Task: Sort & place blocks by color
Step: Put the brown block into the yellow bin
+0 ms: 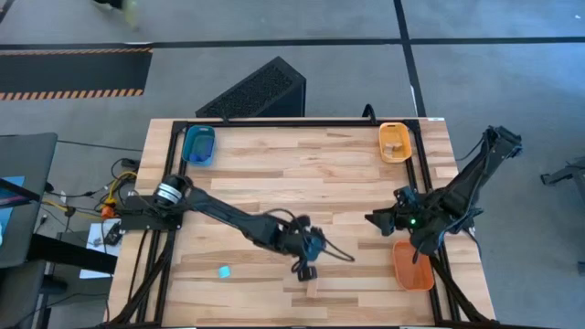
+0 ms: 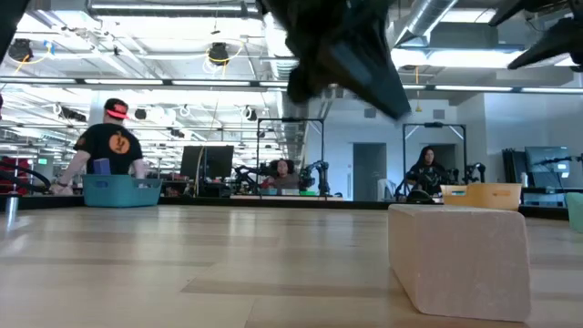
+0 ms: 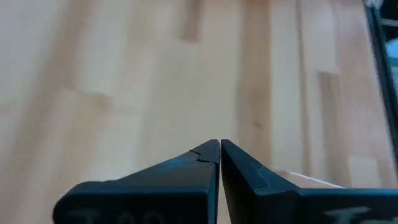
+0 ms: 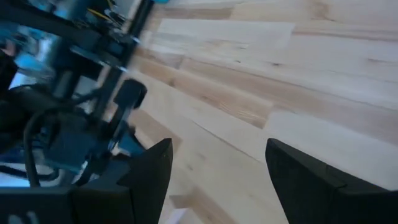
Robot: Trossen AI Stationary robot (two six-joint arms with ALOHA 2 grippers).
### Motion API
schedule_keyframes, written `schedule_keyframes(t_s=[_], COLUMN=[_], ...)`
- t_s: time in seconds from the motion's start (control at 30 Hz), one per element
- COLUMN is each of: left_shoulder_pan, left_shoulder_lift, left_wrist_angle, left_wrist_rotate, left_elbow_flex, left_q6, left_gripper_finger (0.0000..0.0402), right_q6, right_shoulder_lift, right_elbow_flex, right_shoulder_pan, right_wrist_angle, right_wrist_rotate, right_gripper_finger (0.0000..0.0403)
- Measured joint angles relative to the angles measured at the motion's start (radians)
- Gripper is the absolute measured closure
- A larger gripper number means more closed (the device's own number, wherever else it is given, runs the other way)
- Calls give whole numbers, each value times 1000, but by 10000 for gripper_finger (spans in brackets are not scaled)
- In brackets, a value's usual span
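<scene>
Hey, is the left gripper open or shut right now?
Shut: in the left wrist view the left gripper has its fingertips touching, nothing visible between them.

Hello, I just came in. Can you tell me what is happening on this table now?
Two dark robot arms work at a wooden table with a blue plastic tray, a yellow-orange tray and an orange tray. The left gripper is shut, with nothing between its fingers, near the front middle by a pale tan wooden block. A light cyan cube lies loose. The right gripper is moving, open, at the right.
</scene>
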Motion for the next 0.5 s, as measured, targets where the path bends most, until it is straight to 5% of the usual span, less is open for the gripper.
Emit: schedule_keyframes(t_s=[0.2,0.5], left_shoulder_pan=[25,94], left_shoulder_lift=[-109,-150], left_wrist_angle=[-38,39], left_wrist_rotate=[-113,-45], left_elbow_flex=[0,-1], left_q6=[203,543], left_gripper_finger=[401,401], right_q6=[-8,-314], right_shoulder_lift=[-70,-43], right_elbow_flex=[0,0], right_shoulder_pan=[-18,-167], right_wrist_angle=[73,335], right_wrist_rotate=[-1,-16], right_gripper_finger=[122,122])
